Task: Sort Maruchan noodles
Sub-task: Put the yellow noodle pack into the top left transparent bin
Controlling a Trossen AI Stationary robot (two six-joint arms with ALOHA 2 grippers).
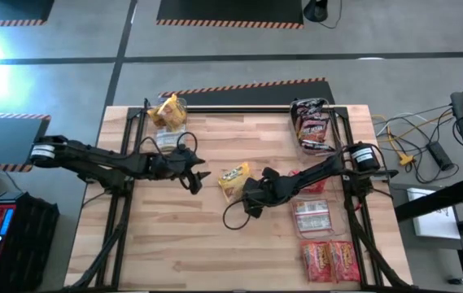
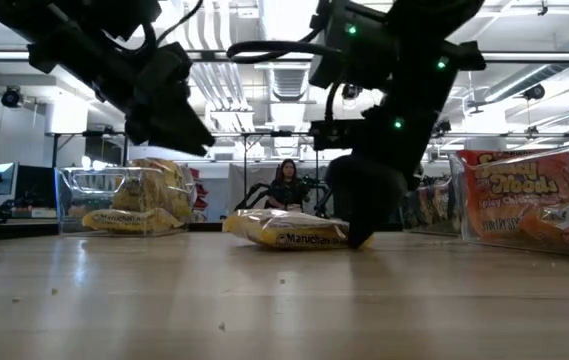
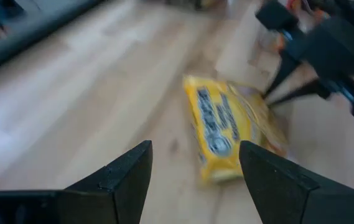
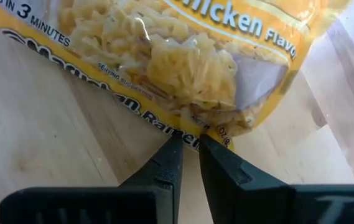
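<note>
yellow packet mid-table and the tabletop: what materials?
Yellow noodle packet: looks like thin glossy plastic film, printed yellow with a clear window showing the noodle block; it crinkles and catches glare. The right gripper is pinching its edge.
Tabletop: appears to be light wood planks with visible grain and seams, satin finish.

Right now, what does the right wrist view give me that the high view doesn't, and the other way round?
Right wrist only: the right gripper pinching the yellow packet by its edge, chicken flavor print legible.
High only: the left gripper open beside that packet, the bin of yellow packets, the bin of dark packets.
Both: the packet lying on the table.
</note>
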